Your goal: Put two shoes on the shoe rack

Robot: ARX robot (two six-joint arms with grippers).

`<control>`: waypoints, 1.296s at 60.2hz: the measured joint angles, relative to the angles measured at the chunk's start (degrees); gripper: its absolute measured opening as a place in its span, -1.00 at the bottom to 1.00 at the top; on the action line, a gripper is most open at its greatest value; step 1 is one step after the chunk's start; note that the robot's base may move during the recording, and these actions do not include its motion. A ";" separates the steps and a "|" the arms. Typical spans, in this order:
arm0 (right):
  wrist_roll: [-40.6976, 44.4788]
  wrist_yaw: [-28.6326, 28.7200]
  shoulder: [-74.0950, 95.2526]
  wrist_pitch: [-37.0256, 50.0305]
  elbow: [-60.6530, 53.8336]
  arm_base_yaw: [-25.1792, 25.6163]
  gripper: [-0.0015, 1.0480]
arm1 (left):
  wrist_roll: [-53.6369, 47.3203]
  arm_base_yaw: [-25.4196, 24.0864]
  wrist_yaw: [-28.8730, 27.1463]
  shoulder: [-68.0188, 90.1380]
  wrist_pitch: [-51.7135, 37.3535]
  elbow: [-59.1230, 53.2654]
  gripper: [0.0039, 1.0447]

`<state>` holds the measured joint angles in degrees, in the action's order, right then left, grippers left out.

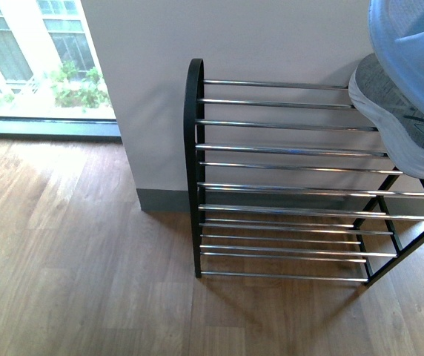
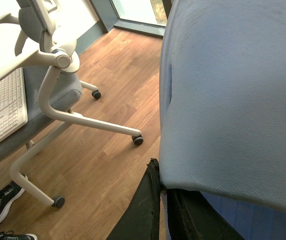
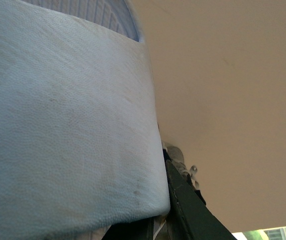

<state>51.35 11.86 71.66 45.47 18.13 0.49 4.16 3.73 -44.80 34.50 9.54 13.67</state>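
A wheeled chair [image 2: 48,90], a keyboard [image 2: 10,105] and black sneakers [image 2: 0,200] are seen in the left wrist view, over a wood floor [image 1: 71,252]. The chrome-barred rack [image 1: 286,189] is set against a white wall [image 1: 256,37]. A slide [image 1: 397,119] is held at the upper right of the front view, over the rack's end. A pebbled pale blue strap [image 2: 233,100] is pinched tight in the left gripper [image 2: 165,210], its other edge in the right gripper [image 3: 158,225].

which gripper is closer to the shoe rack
right, probably: the right gripper holds a slide over the shoe rack; the left gripper holds the same slide.
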 joint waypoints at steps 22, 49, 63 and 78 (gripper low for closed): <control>-28.24 12.26 7.34 -3.26 10.01 -7.04 -0.97 | -0.02 0.00 0.04 0.07 0.00 0.00 -0.98; -40.06 -18.60 55.32 -21.64 51.23 -13.07 -0.97 | -0.02 0.02 0.00 0.07 0.00 0.00 -0.98; -36.57 -24.98 58.49 -24.63 56.68 -10.47 -0.97 | 0.00 0.02 0.02 0.07 0.00 0.00 -0.98; -34.99 -27.47 55.32 -25.70 54.14 -8.26 -0.97 | 0.00 0.02 0.02 0.07 0.00 0.00 -0.98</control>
<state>16.36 -15.62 126.98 19.77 72.27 -7.77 4.16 3.75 -44.77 34.57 9.54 13.67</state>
